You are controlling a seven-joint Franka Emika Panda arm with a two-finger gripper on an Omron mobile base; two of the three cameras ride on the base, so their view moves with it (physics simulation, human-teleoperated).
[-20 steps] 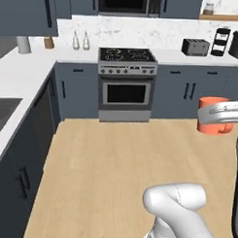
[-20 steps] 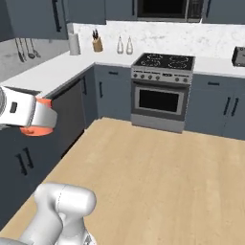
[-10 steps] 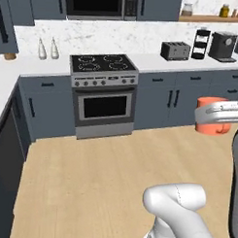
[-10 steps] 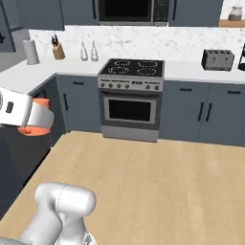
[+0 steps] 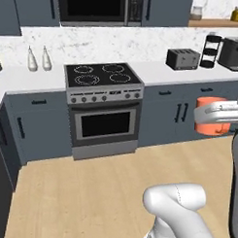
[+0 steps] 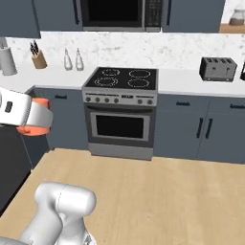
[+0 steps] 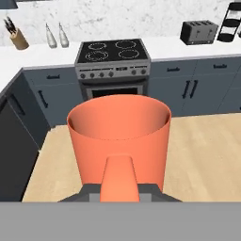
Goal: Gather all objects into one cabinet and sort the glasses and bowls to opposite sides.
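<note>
An orange-red cup [image 7: 118,136], one of the glasses, stands upright and empty in my gripper [image 7: 119,187], which is shut on it low at its near side. From the left base the cup [image 5: 209,123] hangs at the right edge, level with the lower cabinet fronts, with the white gripper [image 5: 219,114] across it. From the right base the same cup [image 6: 37,117] and gripper [image 6: 23,112] sit at the left edge. Slate blue-grey wall cabinets [image 5: 31,7] with black bar handles flank the microwave; I cannot tell which is the task's cabinet. The bowls are out of view.
A stove with oven [image 5: 104,107] stands straight ahead under a microwave [image 5: 98,7]. On the counter are a toaster [image 5: 182,58], a coffee machine [image 5: 235,53], two bottles [image 6: 72,59] and a knife block [image 6: 38,59]. Wooden floor [image 6: 158,191] lies between me and the cabinets.
The whole scene has slid left and come nearer in both base views, so the camera moved. The cup stays in the shut gripper at the same place in the views.
</note>
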